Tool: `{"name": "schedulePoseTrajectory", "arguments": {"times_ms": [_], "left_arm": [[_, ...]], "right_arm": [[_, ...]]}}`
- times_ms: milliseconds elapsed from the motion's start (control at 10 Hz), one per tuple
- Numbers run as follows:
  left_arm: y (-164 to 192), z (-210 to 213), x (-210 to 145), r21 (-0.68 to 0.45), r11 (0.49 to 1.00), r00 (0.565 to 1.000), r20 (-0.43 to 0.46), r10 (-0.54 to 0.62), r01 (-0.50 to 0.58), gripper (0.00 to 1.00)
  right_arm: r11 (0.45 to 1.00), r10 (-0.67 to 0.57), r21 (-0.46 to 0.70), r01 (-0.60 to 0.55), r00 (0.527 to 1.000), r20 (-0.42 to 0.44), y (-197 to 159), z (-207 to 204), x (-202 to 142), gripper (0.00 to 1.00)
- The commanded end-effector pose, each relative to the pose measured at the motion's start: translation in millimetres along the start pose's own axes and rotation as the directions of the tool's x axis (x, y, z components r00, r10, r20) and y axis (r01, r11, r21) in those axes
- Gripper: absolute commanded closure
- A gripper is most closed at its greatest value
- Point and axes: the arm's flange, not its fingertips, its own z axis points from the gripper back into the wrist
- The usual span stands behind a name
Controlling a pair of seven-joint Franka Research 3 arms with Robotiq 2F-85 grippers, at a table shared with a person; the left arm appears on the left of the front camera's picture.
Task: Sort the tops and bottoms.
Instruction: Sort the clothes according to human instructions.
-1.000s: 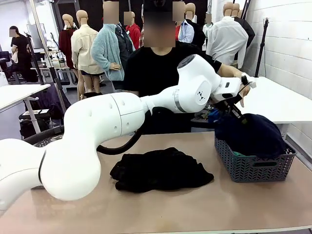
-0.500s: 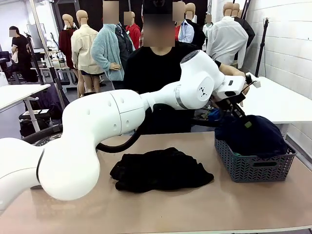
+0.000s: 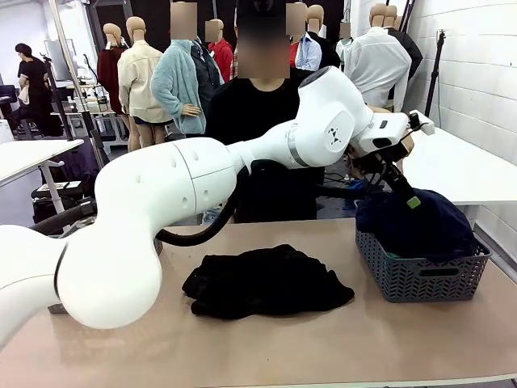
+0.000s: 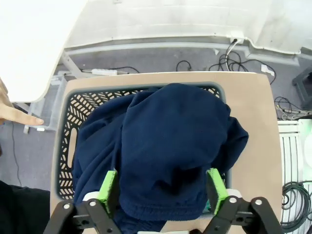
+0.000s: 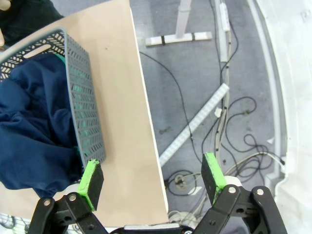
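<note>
Front view: the left gripper [image 3: 410,196] hangs above the navy shirt [image 3: 420,222] heaped in the basket [image 3: 420,277]; lift straight up to avoid snagging. Left wrist: fingers [image 4: 108,191] spread wide, holding nothing. Right wrist: right gripper [image 5: 152,178] open, empty, beyond the bench [image 5: 122,97] edge.

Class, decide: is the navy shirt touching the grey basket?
Touching. The left wrist view shows the navy shirt piled inside the grey basket, draped over its near rim.

— Where's the navy shirt [image 4: 170,146]?
— Heaped in the grey basket [image 3: 404,275] at the table's right end, crumpled and mounded above the rim.
— And the green one?
— A sliver of green cloth [image 3: 393,255] shows through the basket's wall, under the navy.
</note>
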Motion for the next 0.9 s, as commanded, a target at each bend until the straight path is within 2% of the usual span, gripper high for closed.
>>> {"name": "schedulePoseTrajectory", "arguments": {"times_ms": [0,200,400,600,800], "left_arm": [[29.6,10.4,41.8,-0.01,1.0,1.0,-0.003,0.005,-0.005,0.0],[13.9,53.7,34.1,-0.019,0.999,0.999,0.026,0.028,-0.027,0.0],[7.8,91.7,16.0,0.072,0.993,0.994,-0.049,0.093,-0.09,0.0],[-11.2,123.9,-9.6,0.206,0.971,0.968,-0.19,0.164,-0.124,0.0],[-33.9,155.1,-46.7,0.296,0.932,0.939,-0.204,0.276,-0.21,0.0]], "right_arm": [[1.0,0.006,-0.015,-0.006,1.0,-0.008,-0.4,0.1,-0.2,0.0],[1.0,0.006,-0.015,-0.006,1.0,-0.008,-0.4,0.1,-0.2,0.0],[1.0,0.006,-0.015,-0.006,1.0,-0.008,-0.4,0.1,-0.2,0.0],[1.0,0.006,-0.015,-0.006,1.0,-0.008,-0.4,0.1,-0.2,0.0],[1.0,0.006,-0.015,-0.006,1.0,-0.008,-0.4,0.1,-0.2,0.0]]}}
